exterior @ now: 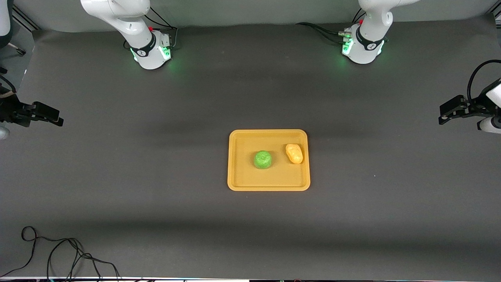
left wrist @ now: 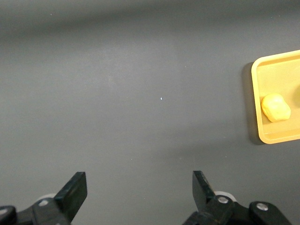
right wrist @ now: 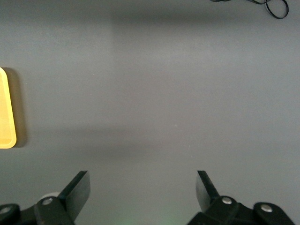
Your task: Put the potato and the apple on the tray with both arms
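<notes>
A loose black cable (exterior: pixel 58 254) lies on the dark grey bench (exterior: pixel 156 188) nearest the front camera, toward the right arm's end. Mid-bench sits the tray (exterior: pixel 268 185), long axis running between the arms' ends. On it the apple (exterior: pixel 262 159) rests near the middle; the potato (exterior: pixel 294 153) lies beside it toward the left arm's end, long axis angled toward the bases. Both arms wait: the left gripper (left wrist: pixel 140 190) and right gripper (right wrist: pixel 143 187) hover over bare bench at their own ends, jaws apart, empty.

Even overhead light, soft banded shadows, sharp.
</notes>
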`<state>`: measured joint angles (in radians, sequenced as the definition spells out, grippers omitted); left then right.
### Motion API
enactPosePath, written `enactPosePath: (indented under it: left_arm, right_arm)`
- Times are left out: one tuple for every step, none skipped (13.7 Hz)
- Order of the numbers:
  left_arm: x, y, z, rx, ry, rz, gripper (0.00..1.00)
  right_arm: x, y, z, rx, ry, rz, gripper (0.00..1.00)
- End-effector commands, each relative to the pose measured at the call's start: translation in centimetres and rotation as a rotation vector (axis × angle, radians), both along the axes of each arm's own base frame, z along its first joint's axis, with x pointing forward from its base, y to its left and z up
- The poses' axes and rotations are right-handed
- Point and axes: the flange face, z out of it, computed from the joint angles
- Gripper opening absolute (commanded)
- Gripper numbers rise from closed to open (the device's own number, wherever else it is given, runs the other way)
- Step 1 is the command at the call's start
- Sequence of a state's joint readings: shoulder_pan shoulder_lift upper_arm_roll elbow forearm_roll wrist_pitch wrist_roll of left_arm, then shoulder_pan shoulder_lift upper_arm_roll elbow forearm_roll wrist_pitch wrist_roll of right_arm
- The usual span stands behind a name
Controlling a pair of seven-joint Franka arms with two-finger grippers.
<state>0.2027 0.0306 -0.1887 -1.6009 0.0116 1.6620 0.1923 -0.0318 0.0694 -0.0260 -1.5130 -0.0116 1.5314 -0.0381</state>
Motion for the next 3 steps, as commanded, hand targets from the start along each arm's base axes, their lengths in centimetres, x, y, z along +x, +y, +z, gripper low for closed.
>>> enactPosePath:
  left_arm:
    - [-0.10,-0.28,0.17,0.015,0.010,0.012,1.00]
    - [-0.16,-0.29,0.17,0.015,0.012,0.029,1.00]
    - [-0.18,-0.46,-0.05,0.015,0.016,0.039,1.00]
  right_arm:
    - [-0.30,0.07,0.59,-0.001,-0.011,0.003,1.00]
    - [-0.30,0.08,0.59,0.000,-0.011,0.001,1.00]
    - [-0.30,0.08,0.59,0.000,-0.011,0.000,1.00]
